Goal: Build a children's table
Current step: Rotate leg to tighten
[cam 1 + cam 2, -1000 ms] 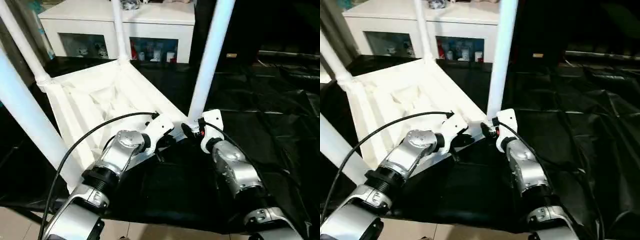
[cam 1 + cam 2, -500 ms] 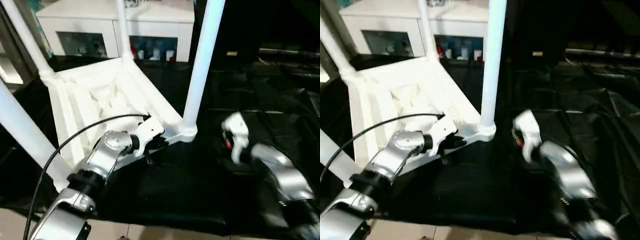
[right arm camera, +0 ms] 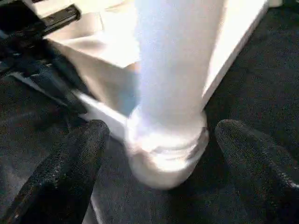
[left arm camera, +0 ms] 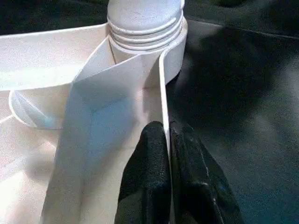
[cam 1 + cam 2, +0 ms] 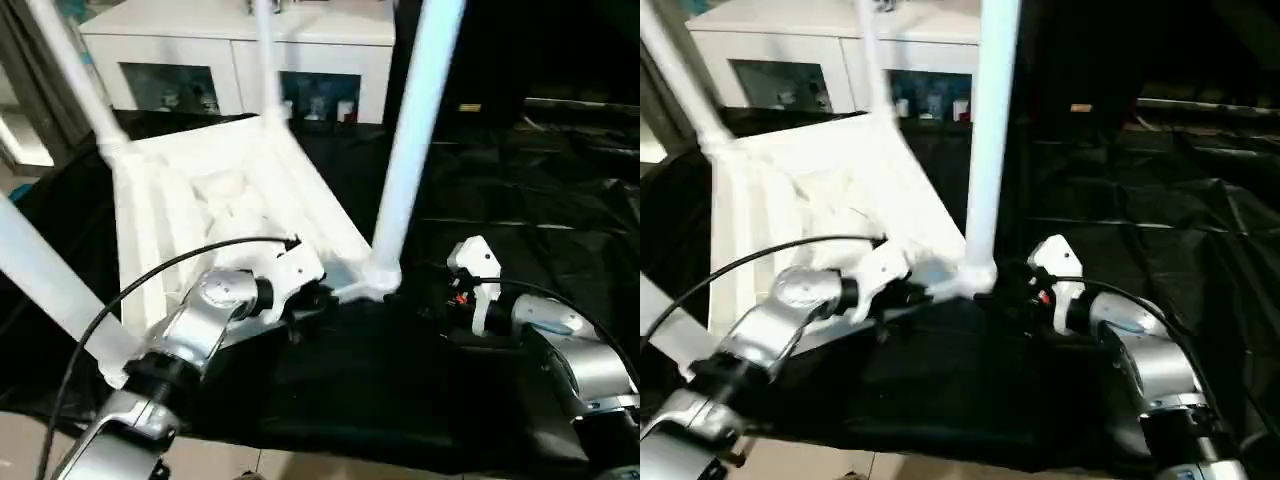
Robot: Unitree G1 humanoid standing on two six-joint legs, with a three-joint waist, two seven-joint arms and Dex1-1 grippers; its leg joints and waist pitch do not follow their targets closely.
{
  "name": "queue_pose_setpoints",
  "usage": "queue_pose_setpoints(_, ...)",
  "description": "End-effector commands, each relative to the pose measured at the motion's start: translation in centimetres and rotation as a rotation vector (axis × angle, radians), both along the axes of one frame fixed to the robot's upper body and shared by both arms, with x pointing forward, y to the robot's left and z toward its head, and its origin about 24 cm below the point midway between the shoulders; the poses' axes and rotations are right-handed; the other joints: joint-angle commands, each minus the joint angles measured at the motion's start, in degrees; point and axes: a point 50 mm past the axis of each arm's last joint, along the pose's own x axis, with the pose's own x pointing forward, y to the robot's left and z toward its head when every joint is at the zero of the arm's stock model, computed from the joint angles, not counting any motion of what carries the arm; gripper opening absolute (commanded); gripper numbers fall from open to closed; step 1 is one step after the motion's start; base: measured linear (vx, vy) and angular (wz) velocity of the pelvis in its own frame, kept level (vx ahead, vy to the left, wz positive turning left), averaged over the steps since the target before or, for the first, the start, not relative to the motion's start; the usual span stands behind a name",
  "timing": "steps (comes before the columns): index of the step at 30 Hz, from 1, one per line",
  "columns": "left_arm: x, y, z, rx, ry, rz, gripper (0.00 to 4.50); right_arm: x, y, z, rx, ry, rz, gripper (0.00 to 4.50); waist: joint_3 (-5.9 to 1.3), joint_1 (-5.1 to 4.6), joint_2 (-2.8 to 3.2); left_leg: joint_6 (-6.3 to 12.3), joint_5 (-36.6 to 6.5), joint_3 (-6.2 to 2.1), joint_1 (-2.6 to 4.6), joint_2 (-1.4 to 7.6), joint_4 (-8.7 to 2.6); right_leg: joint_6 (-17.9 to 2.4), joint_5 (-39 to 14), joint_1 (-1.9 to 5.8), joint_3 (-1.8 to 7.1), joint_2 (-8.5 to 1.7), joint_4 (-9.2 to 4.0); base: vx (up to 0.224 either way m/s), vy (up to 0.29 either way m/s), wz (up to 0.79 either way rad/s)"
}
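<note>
The left gripper [image 4: 169,154] pinches the upturned tabletop [image 5: 190,210] rim; at three o'clock, the right gripper [image 3: 154,154] gapes apart around the leg [image 5: 408,160].

A big black cloth [image 5: 520,210] covers the work area. It is wrinkly and a bit shiny. Behind the cloth stands a white cabinet [image 5: 240,35] with glass doors [image 5: 170,88]. Small, colourful things sit on a shelf behind the glass, too small to make out. To the right of the cabinet the room is very dark. In front of the cloth, at its near edge, a strip of pale tiled floor [image 5: 300,468] shows. Bright light falls left of the cabinet.
</note>
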Motion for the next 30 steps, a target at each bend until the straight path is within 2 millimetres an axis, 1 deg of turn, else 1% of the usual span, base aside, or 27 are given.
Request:
queue_pose_setpoints(1,-1.4,-1.0,-0.2,-0.086,0.069,-0.096,0.00,0.1,0.2,0.2,-0.037,-0.013,0.038,4.05,-2.71,0.02,-1.69,4.47,-10.0,-0.76,0.45,2.86,-3.53,-12.1,-10.3,2.30,1.60,-3.38,-4.37,0.000,0.000,0.00)
queue_pose_setpoints(3,-1.6,-0.8,-0.2,-0.081,0.072,-0.100,0.00,-0.1,0.5,0.1,-0.040,-0.003,0.073,4.05,-2.63,0.04,-1.59,4.46,-10.6,-0.75,0.51,2.92,-3.59,-12.0,-10.6,2.22,1.61,-3.35,-4.43,0.000,0.000,0.00)
queue_pose_setpoints(7,-1.6,-0.3,-0.2,-0.072,0.070,-0.095,0.00,-0.9,0.9,-0.3,-0.038,0.029,0.153,4.05,-2.55,0.04,-1.64,3.91,-11.9,-0.84,0.44,2.91,-3.71,-11.3,-12.5,2.32,1.66,-3.43,-4.60,0.000,0.000,0.00)
queue_pose_setpoints(11,-1.6,-0.2,-0.1,-0.068,0.071,-0.095,0.00,-1.0,1.0,-0.5,-0.051,0.032,0.165,4.05,-2.67,0.00,-1.75,4.11,-11.0,-0.79,0.42,2.77,-3.55,-11.2,-11.5,2.34,1.67,-3.36,-4.50,0.000,0.000,0.00)
queue_pose_setpoints(12,-1.6,-0.2,-0.1,-0.068,0.071,-0.095,0.00,-1.0,1.0,-0.5,-0.051,0.032,0.165,4.05,-2.71,0.01,-1.74,4.14,-10.7,-0.79,0.44,2.78,-3.53,-11.3,-11.2,2.36,1.66,-3.37,-4.44,0.000,0.000,0.00)
queue_pose_setpoints(13,-1.6,-0.1,0.0,-0.067,0.072,-0.096,0.00,-0.9,1.0,-0.6,-0.053,0.030,0.160,4.05,-2.73,0.02,-1.59,4.20,-10.4,-0.78,0.46,2.80,-3.50,-11.5,-10.6,2.30,1.65,-3.35,-4.39,0.000,0.000,0.00)
queue_pose_setpoints(14,-1.6,-0.1,0.1,-0.066,0.073,-0.096,0.00,-0.7,1.1,-0.6,-0.050,0.026,0.150,4.05,-2.73,-0.05,-1.68,4.23,-10.2,-0.76,0.43,2.77,-3.48,-11.7,-10.1,2.35,1.62,-3.29,-4.35,0.000,0.000,0.00)
queue_pose_setpoints(18,-1.5,-0.1,0.2,-0.064,0.072,-0.092,0.00,-0.3,1.2,-0.3,-0.022,0.018,0.137,4.05,-2.79,-0.04,-1.73,4.55,-9.6,-0.72,0.44,2.71,-3.36,-12.2,-8.9,2.44,1.61,-3.24,-4.20,0.000,0.000,0.00)
queue_pose_setpoints(19,-1.5,-0.1,0.2,-0.063,0.073,-0.091,0.00,-0.3,1.3,-0.3,-0.021,0.021,0.142,3.79,-2.80,-0.05,-1.70,4.66,-9.5,-0.73,0.44,2.70,-3.35,-12.3,-8.8,2.44,1.58,-3.26,-4.17,0.000,0.000,0.00)
queue_pose_setpoints(20,-1.5,-0.1,0.2,-0.062,0.073,-0.091,0.00,-0.3,1.3,-0.3,-0.021,0.024,0.148,3.79,-2.80,-0.02,-1.68,4.67,-9.5,-0.74,0.46,2.73,-3.35,-12.3,-8.8,2.45,1.58,-3.29,-4.18,0.000,0.000,0.00)
queue_pose_setpoints(23,-1.6,0.0,0.1,-0.060,0.077,-0.089,0.00,-0.4,1.4,-0.4,-0.020,0.030,0.156,3.52,-2.84,0.00,-1.73,4.76,-9.1,-0.73,0.44,2.72,-3.31,-12.4,-8.4,2.53,1.58,-3.28,-4.09,0.000,0.000,0.00)
queue_pose_setpoints(24,-1.6,0.1,0.1,-0.059,0.078,-0.089,0.00,-0.4,1.4,-0.4,-0.020,0.032,0.158,3.52,-2.85,0.01,-1.72,4.78,-9.0,-0.74,0.46,2.74,-3.30,-12.4,-8.2,2.53,1.57,-3.27,-4.06,0.000,0.000,0.00)
queue_pose_setpoints(25,-1.6,0.1,0.1,-0.058,0.078,-0.088,0.00,-0.4,1.4,-0.4,-0.020,0.033,0.160,3.27,-2.87,-0.01,-1.73,4.92,-8.7,-0.70,0.43,2.69,-3.23,-12.7,-7.6,2.54,1.57,-3.25,-4.01,0.000,0.000,0.00)
queue_pose_setpoints(27,-1.6,0.1,0.0,-0.057,0.080,-0.088,0.00,-0.5,1.4,-0.6,-0.025,0.040,0.170,3.22,-2.88,0.01,-1.80,4.96,-8.7,-0.72,0.40,2.68,-3.24,-12.8,-7.6,2.61,1.54,-3.29,-3.96,0.000,0.000,0.00)
queue_pose_setpoints(30,-1.7,0.2,0.0,-0.054,0.083,-0.086,0.00,-0.6,1.5,-0.8,-0.040,0.042,0.186,2.92,-2.87,-0.01,-1.80,4.92,-8.9,-0.70,0.43,2.69,-3.21,-12.8,-7.9,2.59,1.54,-3.27,-3.97,0.000,0.000,0.00)
